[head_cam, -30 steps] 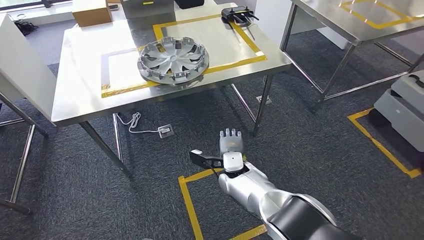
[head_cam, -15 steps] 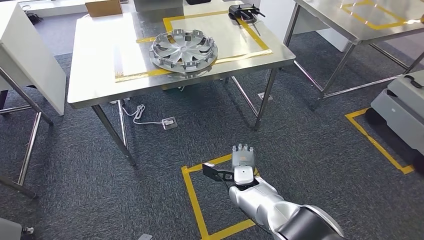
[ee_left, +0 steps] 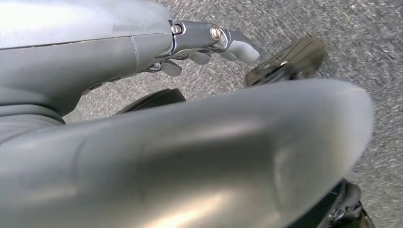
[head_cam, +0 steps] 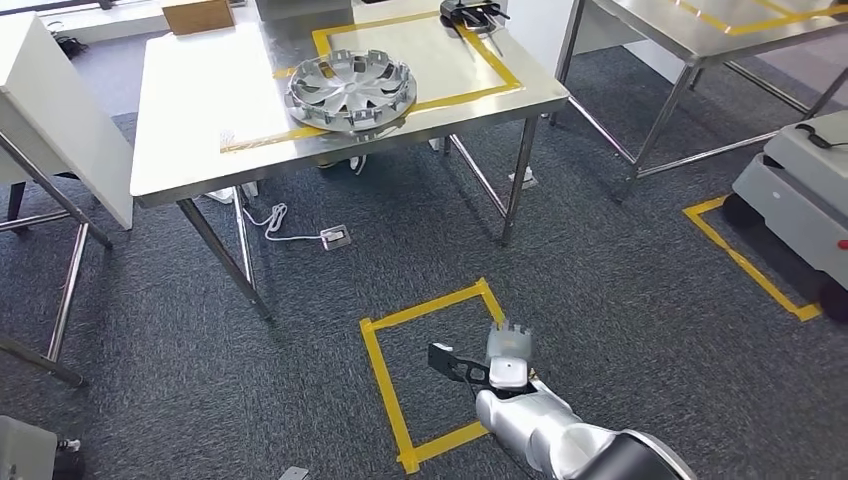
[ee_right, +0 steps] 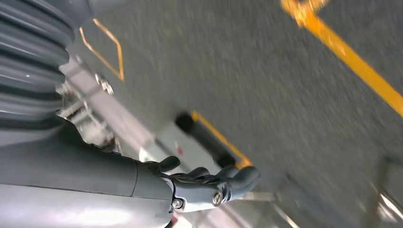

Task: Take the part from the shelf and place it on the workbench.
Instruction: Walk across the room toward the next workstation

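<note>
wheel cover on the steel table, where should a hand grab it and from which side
Probably the outer rim of the wheel cover at its near edge, coming from the table's front side: it lies flat, clips up, and its broad disc seems too wide to hold elsewhere.

Left wrist view: a thick grey part of the robot's body hides part of the carpet. Right wrist view: motion blur smears the floor tape at upper right. Head view: the black device is cut off by the top edge.
</note>
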`<move>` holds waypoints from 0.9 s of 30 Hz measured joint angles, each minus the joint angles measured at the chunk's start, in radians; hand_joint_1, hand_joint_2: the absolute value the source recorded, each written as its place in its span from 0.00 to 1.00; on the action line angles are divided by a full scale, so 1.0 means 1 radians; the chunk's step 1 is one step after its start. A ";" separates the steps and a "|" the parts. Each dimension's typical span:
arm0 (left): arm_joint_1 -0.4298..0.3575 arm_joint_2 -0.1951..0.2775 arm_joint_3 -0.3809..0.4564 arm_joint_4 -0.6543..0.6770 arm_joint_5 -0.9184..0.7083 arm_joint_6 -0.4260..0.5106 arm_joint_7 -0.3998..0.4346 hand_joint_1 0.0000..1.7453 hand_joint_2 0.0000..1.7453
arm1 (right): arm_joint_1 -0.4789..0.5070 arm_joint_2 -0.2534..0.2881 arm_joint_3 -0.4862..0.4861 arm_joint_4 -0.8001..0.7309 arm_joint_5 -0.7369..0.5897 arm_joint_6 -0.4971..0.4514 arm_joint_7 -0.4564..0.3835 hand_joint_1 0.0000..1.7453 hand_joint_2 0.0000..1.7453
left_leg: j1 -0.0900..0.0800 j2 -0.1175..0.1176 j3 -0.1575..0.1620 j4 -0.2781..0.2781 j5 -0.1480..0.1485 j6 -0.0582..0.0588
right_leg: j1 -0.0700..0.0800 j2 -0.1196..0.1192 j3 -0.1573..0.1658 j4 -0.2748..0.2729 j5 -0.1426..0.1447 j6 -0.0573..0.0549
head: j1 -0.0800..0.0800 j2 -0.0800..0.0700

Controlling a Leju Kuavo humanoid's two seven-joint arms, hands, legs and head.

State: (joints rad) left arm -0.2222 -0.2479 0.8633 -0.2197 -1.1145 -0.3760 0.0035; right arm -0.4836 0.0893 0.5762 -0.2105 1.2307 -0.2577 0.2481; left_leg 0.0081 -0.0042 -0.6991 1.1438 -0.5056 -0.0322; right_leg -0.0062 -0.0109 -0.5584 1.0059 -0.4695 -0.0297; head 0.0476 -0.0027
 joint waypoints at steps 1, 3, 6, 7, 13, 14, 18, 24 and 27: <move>0.000 0.000 0.000 0.000 0.000 0.000 0.000 0.00 0.00 | 0.016 -0.003 -0.010 0.001 -0.006 -0.002 0.002 0.00 1.00 | 0.001 0.000 -0.016 0.065 -0.044 -0.004 | 0.000 -0.001 -0.011 0.000 0.008 -0.002 | -0.001 0.000; 0.001 0.002 0.000 0.000 0.001 0.000 0.000 0.00 0.00 | 0.044 -0.008 -0.027 0.003 -0.011 -0.005 0.004 0.00 1.00 | 0.001 0.000 -0.024 0.152 -0.072 -0.009 | 0.000 -0.003 -0.035 0.003 0.025 0.000 | -0.001 0.000; -0.001 0.003 0.000 0.000 0.001 0.000 0.002 0.00 0.00 | 0.063 -0.012 -0.042 0.005 -0.018 -0.003 0.005 0.00 1.00 | 0.002 0.001 0.084 0.041 -0.018 -0.006 | -0.001 -0.003 -0.071 0.012 0.047 0.009 | -0.002 0.000; -0.003 0.004 0.000 0.000 0.001 0.000 0.003 0.00 0.00 | 0.066 -0.012 -0.047 0.005 -0.024 -0.003 0.006 0.00 1.00 | 0.000 0.000 0.132 -0.026 -0.013 -0.001 | -0.001 -0.003 -0.079 0.016 0.053 0.013 | -0.002 0.000; -0.005 0.002 0.000 0.000 0.010 0.000 0.007 0.00 0.00 | 0.137 -0.018 -0.099 0.008 -0.067 -0.014 0.011 0.00 1.00 | -0.005 -0.003 0.167 -0.116 0.000 0.047 | -0.002 0.000 -0.099 0.040 0.052 0.050 | -0.001 0.000; -0.006 0.002 0.000 0.000 0.014 0.000 0.007 0.00 0.00 | 0.157 -0.019 -0.112 0.009 -0.080 -0.016 0.012 0.00 1.00 | -0.003 -0.002 0.159 -0.119 0.010 0.054 | -0.003 0.002 -0.114 0.076 0.018 0.055 | 0.000 0.000; -0.001 0.004 0.000 0.001 0.023 0.000 0.013 0.00 0.00 | 0.235 -0.020 -0.165 0.012 -0.131 -0.028 0.016 0.00 1.00 | -0.004 -0.002 0.113 -0.115 0.044 0.062 | -0.005 0.005 -0.178 0.299 -0.117 0.066 | 0.001 0.000; -0.001 0.003 0.000 0.001 0.031 0.000 0.018 0.00 0.00 | 0.294 -0.024 -0.252 0.014 -0.228 -0.070 0.012 0.00 1.00 | -0.007 -0.001 0.076 -0.110 0.080 0.041 | 0.002 0.007 0.034 0.027 -0.048 0.044 | 0.001 0.000; -0.002 0.003 0.000 0.001 0.032 0.000 0.022 0.00 0.00 | 0.311 -0.024 -0.302 0.014 -0.263 -0.078 0.010 0.00 1.00 | -0.007 0.000 0.072 -0.113 0.089 0.022 | 0.004 0.006 0.025 0.011 -0.037 0.023 | 0.002 0.000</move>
State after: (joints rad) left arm -0.2243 -0.2453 0.8637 -0.2187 -1.0828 -0.3760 0.0257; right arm -0.1726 0.0650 0.2746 -0.1968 0.9677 -0.3353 0.2581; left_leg 0.0013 -0.0046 -0.6272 1.0312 -0.4166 -0.0102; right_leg -0.0023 -0.0048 -0.5330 1.0166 -0.5067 -0.0070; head 0.0493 -0.0027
